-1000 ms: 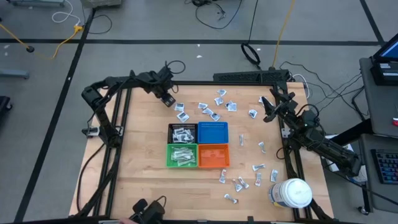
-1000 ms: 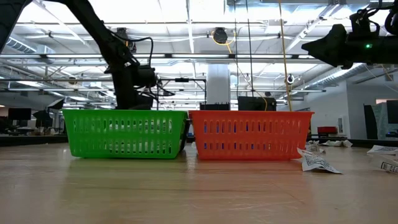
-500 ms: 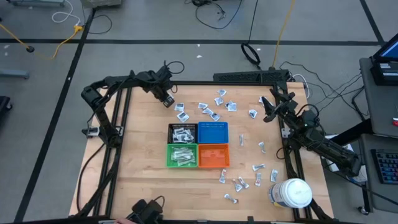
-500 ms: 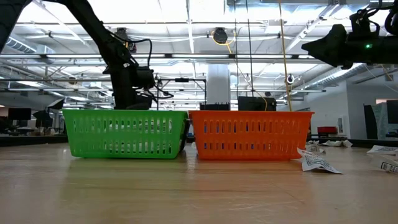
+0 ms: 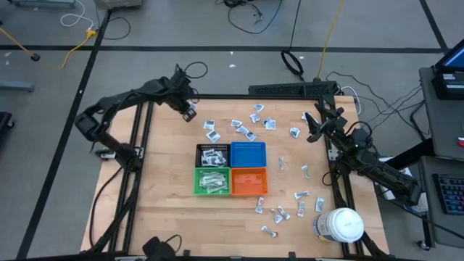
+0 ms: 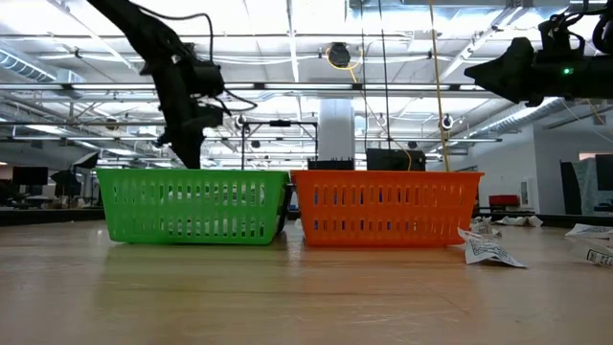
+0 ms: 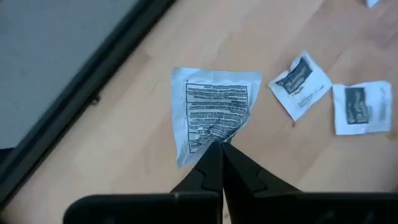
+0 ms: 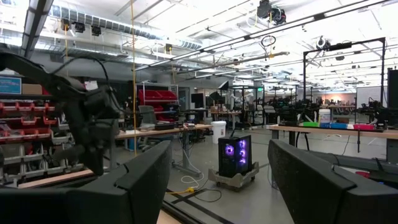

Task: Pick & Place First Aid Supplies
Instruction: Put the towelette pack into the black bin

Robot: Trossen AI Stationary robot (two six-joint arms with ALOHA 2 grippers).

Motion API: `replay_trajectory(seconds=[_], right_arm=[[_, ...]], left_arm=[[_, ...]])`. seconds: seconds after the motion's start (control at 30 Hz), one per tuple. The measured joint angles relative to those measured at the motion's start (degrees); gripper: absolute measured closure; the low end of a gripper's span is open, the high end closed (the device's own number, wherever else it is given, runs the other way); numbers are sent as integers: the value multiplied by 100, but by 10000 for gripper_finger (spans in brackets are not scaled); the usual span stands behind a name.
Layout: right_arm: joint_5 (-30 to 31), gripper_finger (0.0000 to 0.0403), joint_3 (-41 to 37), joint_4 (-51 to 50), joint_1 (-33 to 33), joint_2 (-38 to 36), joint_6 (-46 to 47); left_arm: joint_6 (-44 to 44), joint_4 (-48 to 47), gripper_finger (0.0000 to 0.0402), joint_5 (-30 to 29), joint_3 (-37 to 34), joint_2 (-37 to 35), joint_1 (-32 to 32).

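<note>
A pale wooden counter [image 5: 174,210] stands on a grey concrete floor [image 5: 43,145] marked with dark tape lines [image 5: 217,49]. A yellow cable [image 5: 76,43] and black cables [image 5: 250,14] lie on the floor, and a long black power strip [image 5: 293,89] rests at the counter's far edge. Beyond the counter, the room is a large open workshop with a high white ceiling [image 8: 186,25], bright strip lights [image 6: 316,24] and exposed beams. Red storage bins [image 8: 22,115] line shelves on one side. Workbenches [image 8: 158,130] stand farther off, one carrying a white bucket [image 8: 219,131]. A black computer tower with purple glowing fans [image 8: 235,155] sits on a low cart.
</note>
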Motion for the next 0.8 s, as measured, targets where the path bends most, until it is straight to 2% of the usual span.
replay_trajectory(seconds=[0.3,0.47,0.8], right_arm=[[0,140,-1,0,0,-1,0],[0,140,0,0,0,1,0],[0,140,-1,0,0,0,0]], left_arm=[[-204,-740,401,-41,2,-514,-236],[-96,-785,401,-32,0,-531,-1224],[-522,-778,401,-4,0,-531,-3303]])
